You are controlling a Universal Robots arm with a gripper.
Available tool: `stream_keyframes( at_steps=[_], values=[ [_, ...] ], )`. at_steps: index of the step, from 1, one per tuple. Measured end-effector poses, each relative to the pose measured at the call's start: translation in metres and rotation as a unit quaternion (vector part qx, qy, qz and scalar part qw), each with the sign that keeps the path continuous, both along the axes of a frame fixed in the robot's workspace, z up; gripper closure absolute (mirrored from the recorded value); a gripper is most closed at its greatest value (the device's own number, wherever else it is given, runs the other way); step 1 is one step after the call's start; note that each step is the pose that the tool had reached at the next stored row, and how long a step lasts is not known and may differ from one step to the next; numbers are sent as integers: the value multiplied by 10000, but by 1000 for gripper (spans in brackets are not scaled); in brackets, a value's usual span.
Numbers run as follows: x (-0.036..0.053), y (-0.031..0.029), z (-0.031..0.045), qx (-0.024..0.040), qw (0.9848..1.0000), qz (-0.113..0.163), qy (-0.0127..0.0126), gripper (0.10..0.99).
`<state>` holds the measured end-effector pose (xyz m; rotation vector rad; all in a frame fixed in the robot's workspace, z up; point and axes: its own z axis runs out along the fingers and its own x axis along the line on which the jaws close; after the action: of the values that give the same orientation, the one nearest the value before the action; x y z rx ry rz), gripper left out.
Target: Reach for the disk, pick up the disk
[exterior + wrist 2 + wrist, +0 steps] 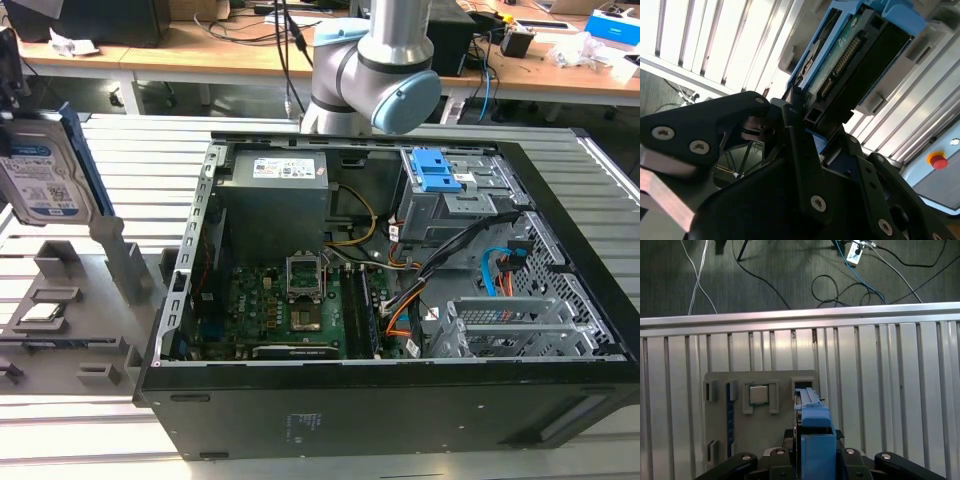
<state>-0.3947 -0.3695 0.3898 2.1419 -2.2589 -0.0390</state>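
The black robot hand [812, 120] is clamped tight on the flat silver metal disk [38, 165] with blue side rails, holding it upright just above the grey plastic tray [770, 377] on the ribbed metal counter [130, 150].

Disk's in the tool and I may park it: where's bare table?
Exterior view: bare table slats between the grey fixture and the picture's lower edge, and behind the computer case toward the desks. Crowded: fixture slots, case interior.
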Motion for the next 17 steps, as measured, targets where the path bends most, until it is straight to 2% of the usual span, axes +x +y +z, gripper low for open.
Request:
stream_keyframes(
  at_steps=[17],
  values=[
    [3,0,318,0,10000,0,0,718]
  ],
)
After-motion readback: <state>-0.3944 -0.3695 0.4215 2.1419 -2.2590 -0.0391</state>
